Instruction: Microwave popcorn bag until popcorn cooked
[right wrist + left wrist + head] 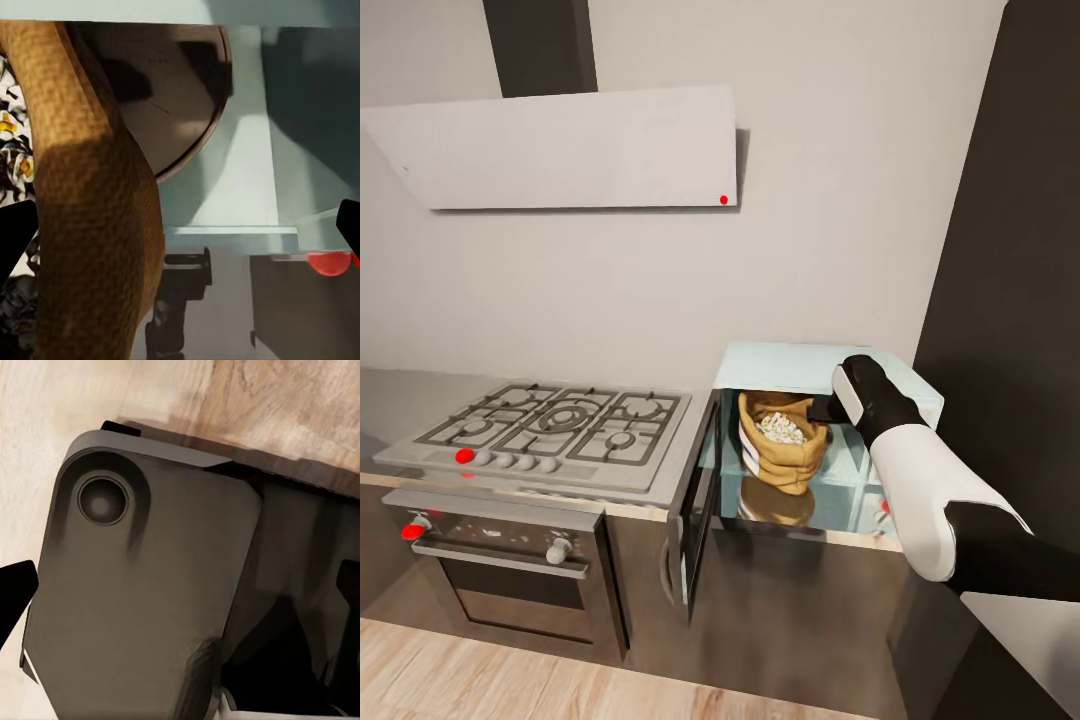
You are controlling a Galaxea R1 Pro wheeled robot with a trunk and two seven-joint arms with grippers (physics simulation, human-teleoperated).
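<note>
The kitchen's pale grey wall (660, 290) is flat and matte, with a dark panel running up its right side. A white, slanted slab of a hood (575, 148) hangs on it, carrying one red dot at its lower right corner. Below runs the surface (400, 400), a grey glossy slab over dark cabinet fronts, above a light wood plank floor (490, 680).

Set into the surface is one steel gas hob (555, 425) with five burners under dark wire grates and a row of knobs along its front edge, the leftmost red. Under it sits one black-and-steel oven (510, 565) with a bar handle and two knobs, one red, one grey.

To the right stands one microwave (800, 360), a small pale blue box; its dark-framed door (695, 505) hangs wide open to the left. Inside, on the round brownish turntable (176, 97), is the single popcorn bag (785, 450), a coarse tan burlap sack with a rolled rim and white label band, leaning slightly, its mouth open on a heap of whitish popcorn (780, 428).

The right arm, white shell with black joints, reaches into the cavity; the right end effector (828, 408) is at the bag's rim, and the woven cloth lies between its dark fingertips in the right wrist view. Whether it pinches the bag I cannot tell.

The left wrist view shows dark moulded robot casing over wood floor, and the left end effector's dark fingertips (15, 596) stand spread at the edges.
</note>
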